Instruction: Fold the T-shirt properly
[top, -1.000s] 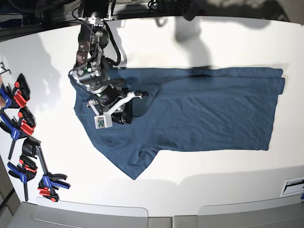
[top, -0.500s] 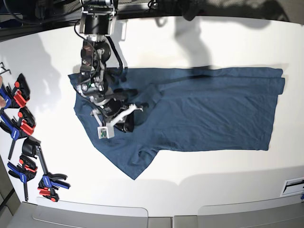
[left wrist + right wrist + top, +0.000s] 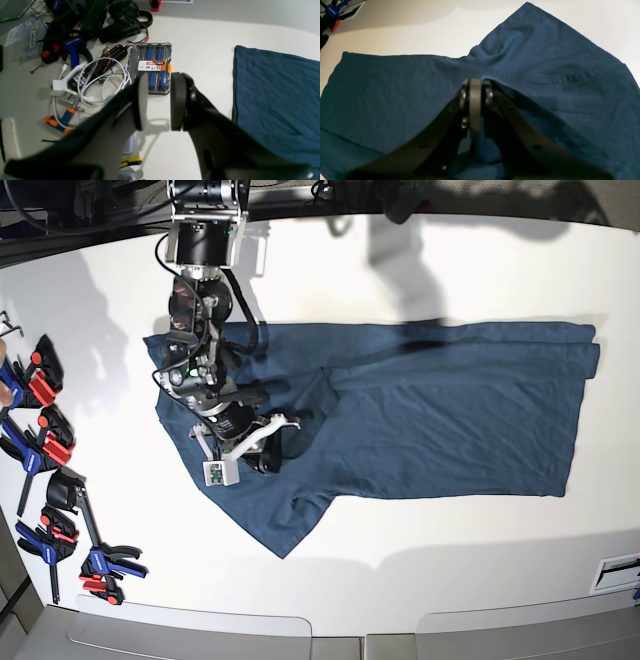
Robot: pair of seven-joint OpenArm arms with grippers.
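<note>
The dark navy T-shirt (image 3: 450, 410) lies spread across the white table, its hem to the right and one sleeve (image 3: 290, 530) pointing to the near edge. My right gripper (image 3: 292, 423) is low over the shirt's left part, beside a folded-in flap of cloth. In the right wrist view its jaws (image 3: 475, 82) stand close together, and a hemmed edge of the T-shirt (image 3: 395, 82) rests against one fingertip. My left gripper (image 3: 158, 82) is open and empty above bare table, left of the T-shirt's (image 3: 275, 95) straight edge; it is outside the base view.
Several red and blue clamps (image 3: 45, 440) lie along the table's left edge. In the left wrist view a screwdriver case (image 3: 152, 67), a white cable (image 3: 100, 82), a remote (image 3: 115, 53) and other tools crowd the surface beyond the shirt. A label (image 3: 615, 572) sits at the front right.
My right arm has swung toward the table's near edge, carrying the folded flap further over the shirt's body. Its jaws look slightly looser than before.
</note>
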